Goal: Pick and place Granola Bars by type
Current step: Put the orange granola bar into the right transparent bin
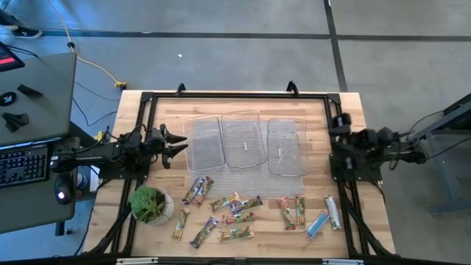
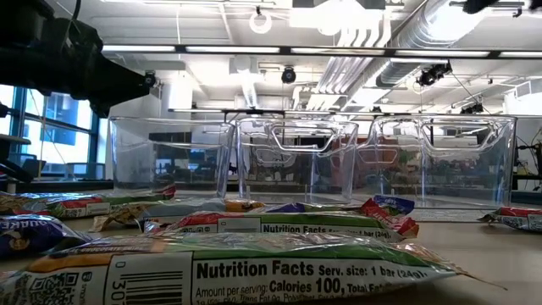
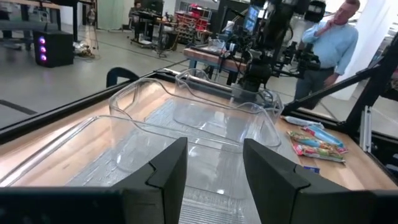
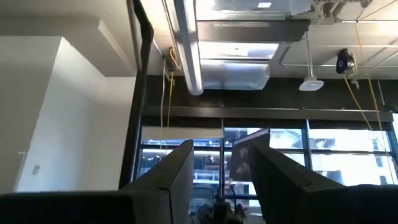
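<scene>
No sorting done yet, as far as I can judge: all three clear plastic trays in a row toward the table's far edge look empty, and every granola bar lies scattered along the near edge, none in a tray. The whole job is left. My left gripper hangs at the left edge just beside the leftmost tray, fingers parted, holding nothing. My right gripper sits folded at the right edge, pointing up at the ceiling, fingers apart and empty. The bars are flat, shiny, crinkled foil wrappers in blue, purple, red-orange and green. The trays are thin, glossy, round-cornered. A potted plant stands near the near-left corner.
</scene>
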You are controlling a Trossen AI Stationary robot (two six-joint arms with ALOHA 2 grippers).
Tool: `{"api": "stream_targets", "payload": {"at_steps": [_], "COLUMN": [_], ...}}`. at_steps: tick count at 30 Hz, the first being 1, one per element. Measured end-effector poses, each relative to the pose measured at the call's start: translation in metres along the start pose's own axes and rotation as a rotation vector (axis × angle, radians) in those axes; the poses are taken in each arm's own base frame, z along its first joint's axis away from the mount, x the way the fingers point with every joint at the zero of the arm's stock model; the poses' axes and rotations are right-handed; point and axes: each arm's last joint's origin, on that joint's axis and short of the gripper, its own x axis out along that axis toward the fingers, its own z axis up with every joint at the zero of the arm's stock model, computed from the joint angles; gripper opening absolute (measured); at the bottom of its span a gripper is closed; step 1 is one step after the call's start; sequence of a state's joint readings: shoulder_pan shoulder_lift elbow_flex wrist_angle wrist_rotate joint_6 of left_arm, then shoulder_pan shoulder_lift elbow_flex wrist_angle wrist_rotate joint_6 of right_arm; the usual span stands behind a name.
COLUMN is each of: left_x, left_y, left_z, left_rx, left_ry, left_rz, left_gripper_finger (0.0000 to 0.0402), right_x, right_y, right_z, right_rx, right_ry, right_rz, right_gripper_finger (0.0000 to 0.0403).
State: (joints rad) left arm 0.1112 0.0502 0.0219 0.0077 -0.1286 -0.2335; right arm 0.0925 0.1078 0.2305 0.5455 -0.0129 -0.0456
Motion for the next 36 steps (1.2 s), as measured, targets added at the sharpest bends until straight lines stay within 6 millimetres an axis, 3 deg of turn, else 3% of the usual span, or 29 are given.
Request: {"api": "stream_targets", "payload": {"at_steps": [5,10,14,17,21,24,29,36], "left_x": [0.000,0.000,0.000,0.000,0.000,0.000,0.000,0.000], "left_y": [0.000,0.000,0.000,0.000,0.000,0.000,0.000,0.000], "left_z": [0.000,0.000,0.000,0.000,0.000,0.000,0.000,0.000], "left_rx": [-0.040,-0.100,-0.116,-0.116,-0.116,-0.116,-0.116,-0.142], "left_ry": [0.001,0.002,-0.002,-0.005,-0.005,-0.005,-0.005,-0.005], "left_rz": [-0.001,-0.003,0.008,0.015,0.016,0.016,0.016,0.014], "left_gripper_finger": [0.0149,0.0149,0.0149,0.0149,0.0149,0.0149,0.0149,0.0149], "right_x": [0.049,0.097,0.109,0.109,0.105,0.091,0.054,0.001], "right_y": [-0.001,0.003,0.009,0.016,0.033,0.048,0.069,0.087], "right_z": [0.025,0.017,0.010,0.005,0.002,-0.009,-0.043,-0.101], "right_rx": [0.090,0.315,0.424,0.525,0.727,0.803,0.745,0.878], "right_ry": [0.285,0.812,1.247,1.464,1.648,1.803,2.010,2.144], "right_rz": [0.021,0.047,-0.116,-0.289,-0.380,-0.448,-0.476,-0.353], "right_gripper_finger": [0.0139,0.0139,0.0139,0.0139,0.0139,0.0139,0.0139,0.0139]}}
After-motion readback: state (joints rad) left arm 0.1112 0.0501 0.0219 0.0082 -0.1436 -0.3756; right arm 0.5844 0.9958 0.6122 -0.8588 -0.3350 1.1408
